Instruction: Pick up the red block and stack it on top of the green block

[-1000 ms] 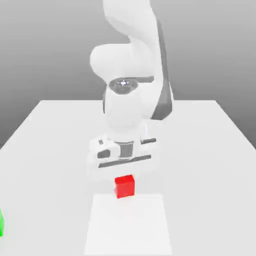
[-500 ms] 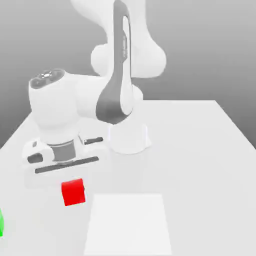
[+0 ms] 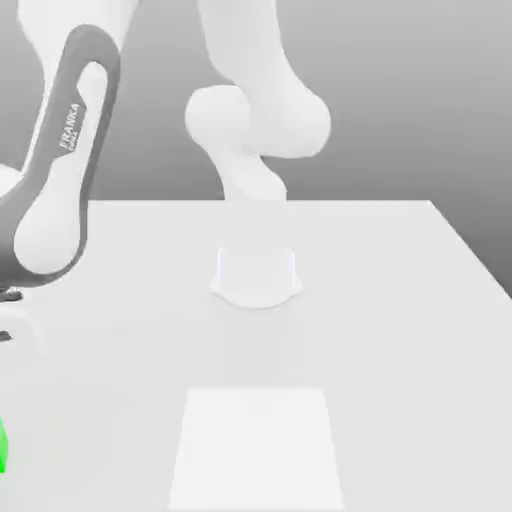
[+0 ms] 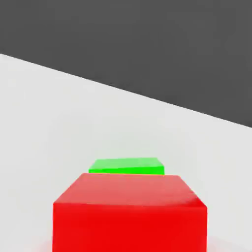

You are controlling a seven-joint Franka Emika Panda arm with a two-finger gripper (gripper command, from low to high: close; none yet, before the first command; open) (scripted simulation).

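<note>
The red block looms large and close in the hand view, a plain bright red cube. Just past it lies the green block; its top face shows and the rest is hidden behind the red block. I cannot tell whether the two blocks touch. In the exterior view, a sliver of the green block sits at the left edge on the table. The white arm leans far to the exterior view's left. Part of its hand hangs at that edge, above the green sliver.
The white table carries a lighter square patch near its front. The arm's round base stands mid-table. In the hand view the table's far edge meets a dark background.
The arm has swung from the table's middle to the exterior view's left, taking the red block along. The block and most of the hand have passed the exterior view's left edge.
</note>
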